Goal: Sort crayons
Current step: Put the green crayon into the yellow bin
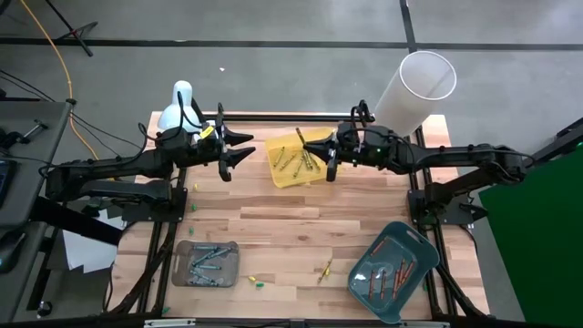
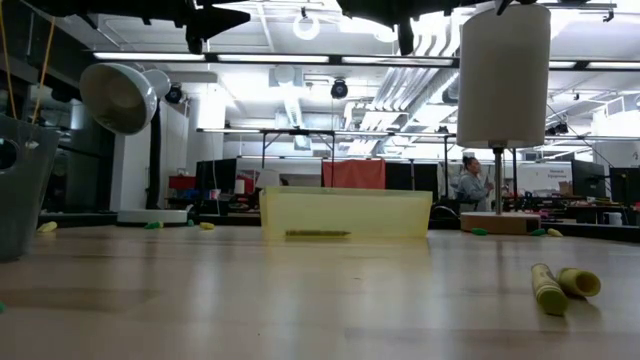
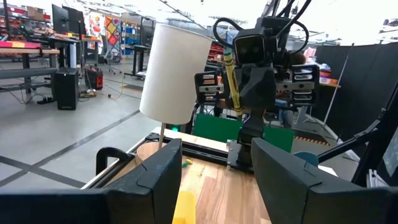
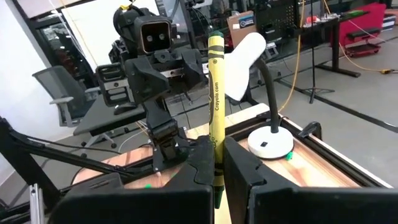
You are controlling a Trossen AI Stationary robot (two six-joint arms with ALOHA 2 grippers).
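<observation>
We see the wooden worktop (image 1: 301,223) carrying three trays: a yellow tray (image 1: 296,160) at the far middle, a teal tray (image 1: 393,271) near right, a grey tray (image 1: 206,263) near left, each with crayons lying at mixed angles. The right tool (image 1: 330,153) hangs over the yellow tray's right edge, its fingers clamped together on a yellow-olive crayon (image 4: 216,102). In the right wrist view that crayon stands on end, long axis vertical, tip away from the fingers; black lettering runs along it, too small for us to read. The left tool (image 1: 239,148) hovers left of the yellow tray, fingers apart and empty. Loose crayons (image 1: 323,270) lie on the near worktop.
</observation>
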